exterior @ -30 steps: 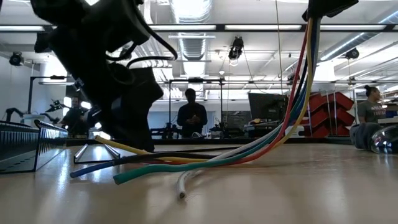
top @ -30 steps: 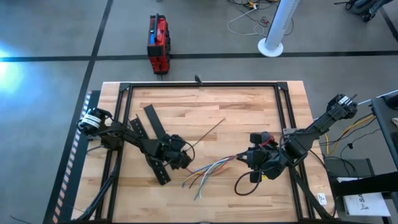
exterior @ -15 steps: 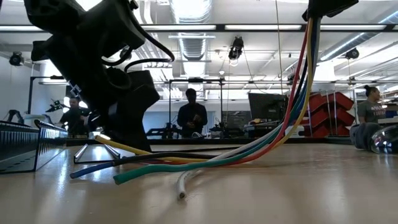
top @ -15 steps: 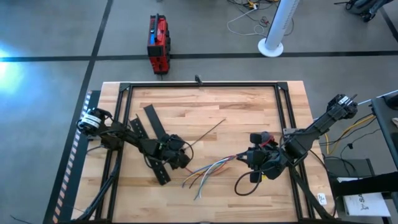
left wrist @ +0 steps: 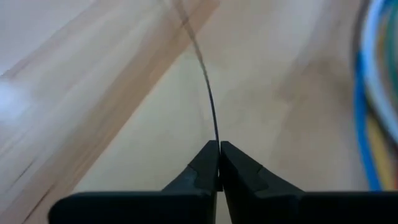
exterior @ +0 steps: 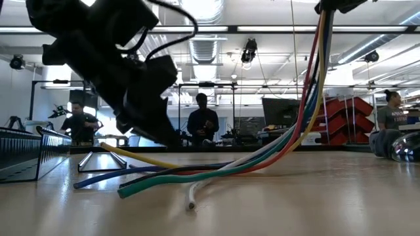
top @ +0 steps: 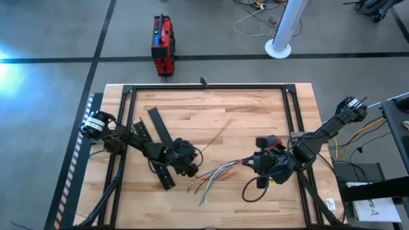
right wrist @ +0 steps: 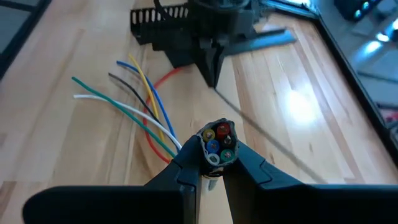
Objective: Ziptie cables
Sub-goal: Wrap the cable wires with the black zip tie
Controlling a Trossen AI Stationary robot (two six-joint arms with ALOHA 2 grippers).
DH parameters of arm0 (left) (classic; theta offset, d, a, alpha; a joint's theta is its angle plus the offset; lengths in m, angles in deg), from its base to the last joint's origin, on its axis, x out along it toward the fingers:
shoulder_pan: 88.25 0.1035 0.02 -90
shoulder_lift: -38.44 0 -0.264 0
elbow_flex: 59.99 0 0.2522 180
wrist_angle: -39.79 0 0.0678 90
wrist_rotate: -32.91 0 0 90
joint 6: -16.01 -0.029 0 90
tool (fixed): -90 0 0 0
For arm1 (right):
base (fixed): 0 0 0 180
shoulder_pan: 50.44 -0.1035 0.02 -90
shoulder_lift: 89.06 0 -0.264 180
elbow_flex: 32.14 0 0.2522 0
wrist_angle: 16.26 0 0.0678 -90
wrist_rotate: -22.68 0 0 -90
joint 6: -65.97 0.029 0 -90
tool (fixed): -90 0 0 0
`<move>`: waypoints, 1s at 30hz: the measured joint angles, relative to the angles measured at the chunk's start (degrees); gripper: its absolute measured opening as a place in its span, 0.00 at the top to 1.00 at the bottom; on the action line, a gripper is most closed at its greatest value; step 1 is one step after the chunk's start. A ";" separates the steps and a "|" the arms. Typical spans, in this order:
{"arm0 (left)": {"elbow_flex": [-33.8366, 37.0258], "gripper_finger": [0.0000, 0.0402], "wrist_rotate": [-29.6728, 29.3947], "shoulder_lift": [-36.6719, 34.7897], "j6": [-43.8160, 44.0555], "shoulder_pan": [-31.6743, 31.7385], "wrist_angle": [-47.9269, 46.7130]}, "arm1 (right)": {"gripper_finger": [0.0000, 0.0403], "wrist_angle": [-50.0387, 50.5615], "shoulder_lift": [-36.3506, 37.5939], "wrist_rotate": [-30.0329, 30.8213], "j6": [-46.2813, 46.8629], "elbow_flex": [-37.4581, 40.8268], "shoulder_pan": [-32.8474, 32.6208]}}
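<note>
The cables are a bundle of thin coloured wires at the table's near middle. Their loose ends are fanned out on the wood. My right gripper is shut on their other end. My left gripper is just left of the fan and shut on a thin dark ziptie strip. The strip runs from it toward the far right. The right wrist view shows my left gripper beyond the fan. My left gripper pinches the strip's near end between its two fingertips. The strip runs straight on from the tips, in line with the fingers. My right gripper pinches the bundle just behind its cut ends between its two fingers, coming slanting from above and the table's right. That end is lifted; the wires slope down to the loose ends on the table.
Black slotted bars lie beside and under my left arm. A black frame rims the table. A dark wire loop lies near my right gripper. People stand in the room beyond the table.
My left gripper has shifted a little toward the cables and tipped over, so in the low view its dark body now leans further right. The strip has moved with it. The right gripper and the cables have kept their place.
</note>
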 joint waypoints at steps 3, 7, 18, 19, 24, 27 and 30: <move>0.00 1.00 1.29 -0.02 -2.13 0.00 2.83 | 0.93 -1.15 0.00 -0.05 -1.63 0.00 0.00; -0.04 1.00 2.73 -0.02 -3.54 0.00 5.23 | 0.93 -2.51 0.00 -0.46 -3.07 0.00 0.00; -0.04 1.00 3.62 -0.07 -4.90 0.00 6.62 | 0.93 -4.06 0.00 -2.08 -5.27 0.07 0.01; -0.04 1.00 3.62 -0.07 -5.11 0.00 6.71 | 0.93 -4.04 0.00 -2.11 -5.26 0.07 0.02; -0.04 0.98 5.35 -0.07 -6.31 -0.27 6.64 | 0.93 -4.02 0.00 -2.12 -4.96 0.08 0.00; -0.04 0.94 7.10 -0.09 -6.26 -1.02 6.59 | 0.93 -3.98 0.00 -2.12 -4.96 0.08 0.02; -0.04 0.87 7.25 -0.11 -6.17 -2.03 6.59 | 0.93 -3.97 0.00 -2.12 -4.96 0.09 0.00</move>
